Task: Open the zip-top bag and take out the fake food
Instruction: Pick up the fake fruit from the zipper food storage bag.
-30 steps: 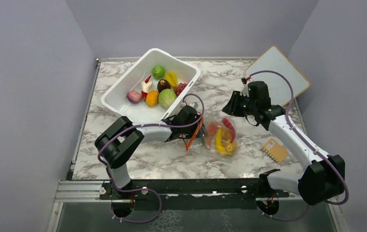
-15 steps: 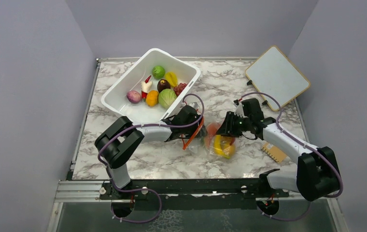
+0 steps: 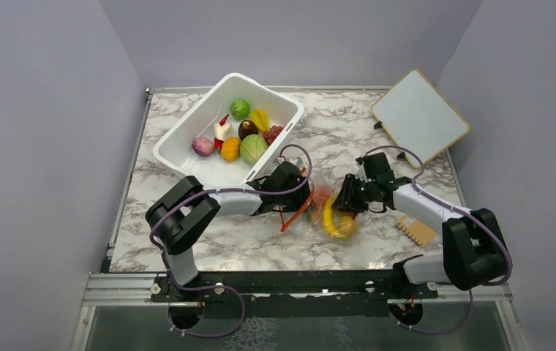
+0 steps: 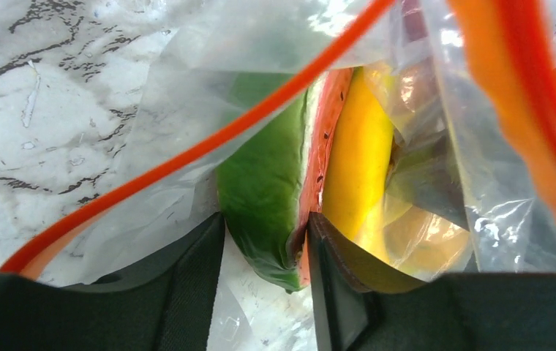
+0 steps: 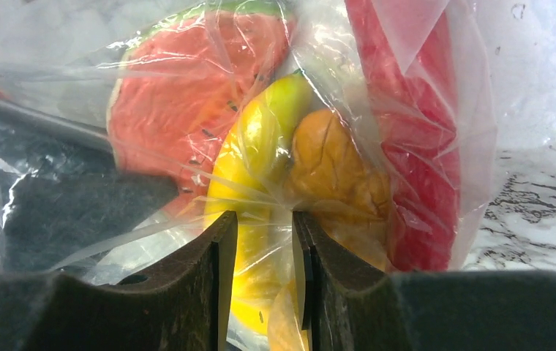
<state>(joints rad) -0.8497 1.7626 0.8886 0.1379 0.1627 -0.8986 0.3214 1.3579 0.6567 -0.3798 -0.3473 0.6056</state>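
The zip-top bag point(image 3: 317, 219) lies mid-table between both arms, its orange-red zip strip point(image 4: 187, 153) gaping. My left gripper point(image 4: 266, 219) reaches into the mouth, and the watermelon slice point(image 4: 268, 190) sits wedged between its fingertips, green rind to the left and red face to the right. Behind it lie the yellow banana point(image 4: 359, 161) and a round orange point(image 4: 414, 234). My right gripper point(image 5: 258, 216) presses against the bag's far side, open, with film and the banana point(image 5: 257, 146) between its jaws. Through the film I see the slice point(image 5: 180, 117), an orange point(image 5: 333, 168) and a red piece point(image 5: 414, 146).
A white tub point(image 3: 187, 146) with several toy fruits and vegetables stands just behind my left arm point(image 3: 224, 199). A white board with a wooden rim point(image 3: 420, 117) lies at the back right. A small tan card point(image 3: 415, 227) lies beside my right arm.
My right arm swung down from near the white board to the bag's right side. The left gripper stayed at the bag's mouth and its jaws narrowed slightly.
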